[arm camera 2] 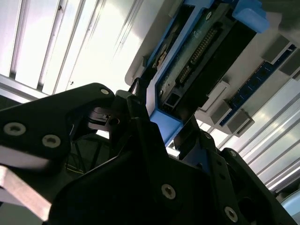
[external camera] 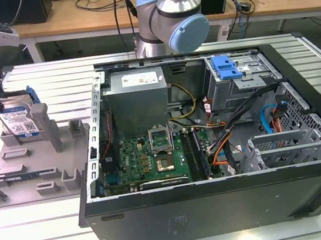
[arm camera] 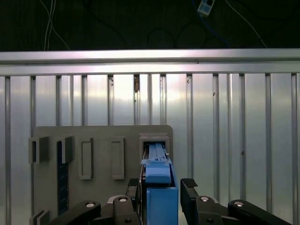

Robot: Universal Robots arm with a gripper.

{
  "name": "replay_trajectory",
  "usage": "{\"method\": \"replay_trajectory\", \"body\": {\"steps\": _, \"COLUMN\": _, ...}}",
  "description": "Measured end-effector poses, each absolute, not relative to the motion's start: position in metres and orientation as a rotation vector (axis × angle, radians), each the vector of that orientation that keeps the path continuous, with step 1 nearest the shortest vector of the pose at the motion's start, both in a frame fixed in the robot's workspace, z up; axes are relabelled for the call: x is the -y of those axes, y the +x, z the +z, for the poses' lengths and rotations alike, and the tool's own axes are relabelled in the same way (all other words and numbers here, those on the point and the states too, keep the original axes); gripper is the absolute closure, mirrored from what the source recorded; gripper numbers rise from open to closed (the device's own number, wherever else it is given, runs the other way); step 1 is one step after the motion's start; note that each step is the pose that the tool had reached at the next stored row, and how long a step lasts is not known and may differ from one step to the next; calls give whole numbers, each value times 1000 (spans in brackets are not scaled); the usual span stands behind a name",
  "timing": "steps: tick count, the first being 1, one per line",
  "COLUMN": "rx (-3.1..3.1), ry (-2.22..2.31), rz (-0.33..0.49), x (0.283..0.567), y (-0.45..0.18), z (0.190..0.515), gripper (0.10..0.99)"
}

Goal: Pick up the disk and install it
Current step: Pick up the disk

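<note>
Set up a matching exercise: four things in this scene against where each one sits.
1 disk
2 power supply
3 blue latch
4 motherboard

A on the drive cage, exterior view's right
B flat on the floor of the case
C upright in the grey fixture, at the pincer
D case's far corner, exterior view's left

Pairs: 1-C, 2-D, 3-A, 4-B

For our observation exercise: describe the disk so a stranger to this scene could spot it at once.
Find the open computer case; to the exterior view's left lies a grey tray. The disk stands on edge at its far end, straddled by the robot's hand. Unlike the plain grey post beside it, it is silver with a white-and-blue label and blue frame.
</note>
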State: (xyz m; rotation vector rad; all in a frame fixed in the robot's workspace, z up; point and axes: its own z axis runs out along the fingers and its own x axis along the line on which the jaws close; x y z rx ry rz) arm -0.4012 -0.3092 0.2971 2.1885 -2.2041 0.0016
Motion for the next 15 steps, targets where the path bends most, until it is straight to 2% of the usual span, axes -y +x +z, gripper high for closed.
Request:
{"method": "replay_trajectory", "body": {"steps": 4, "rx": 2204, "ry": 2188, "rz": 2, "x": 309, "y": -401, "z": 297, "gripper": 620}}
{"method": "replay_trajectory", "body": {"steps": 5, "rx": 2204, "ry": 2188, "rz": 2, "x": 309, "y": -401, "z": 297, "gripper": 690}}
{"method": "replay_trajectory", "body": {"steps": 15, "rx": 2204, "ry": 2189, "rz": 2, "x": 309, "y": -401, "z": 297, "gripper": 690}}
